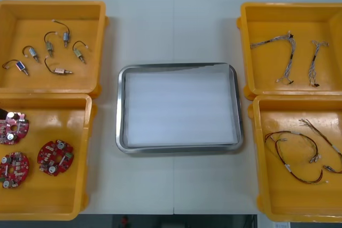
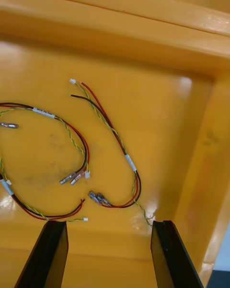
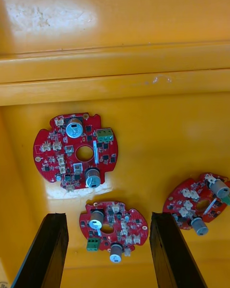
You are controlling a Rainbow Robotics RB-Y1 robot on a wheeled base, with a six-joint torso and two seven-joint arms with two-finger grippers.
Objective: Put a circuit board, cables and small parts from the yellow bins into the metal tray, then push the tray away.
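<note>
Metal tray (image 1: 121, 110) sits at the middle of the table (image 1: 144, 30), white inside, between the yellow bins, two to each side.

Left side: far bin (image 1: 53, 5) holds small metal parts (image 1: 49, 46) with short dark leads, scattered. Near bin (image 1: 48, 206) holds three round red circuit boards (image 1: 55, 158), lying flat and apart from one another.

Right side: far bin (image 1: 288, 8) holds twisted blue and white cables (image 1: 291, 52), two lengths side by side. Near bin (image 1: 288, 206) holds red and yellow cables (image 1: 299, 156) in loose loops.

Left jaws: open, black fingers (image 3: 48, 249) standing wide apart, over the near left bin. One board (image 3: 112, 223) lies in line with the gap between the fingers, a second (image 3: 76, 151) just beyond it, the third (image 3: 199, 206) off past the other finger.

Right jaws: open, fingers (image 2: 167, 254) wide apart, over the near right bin. One looped cable (image 2: 115, 134) lies just beyond the fingertips, its connector ends near the gap; another loop (image 2: 52, 125) lies beside it.
</note>
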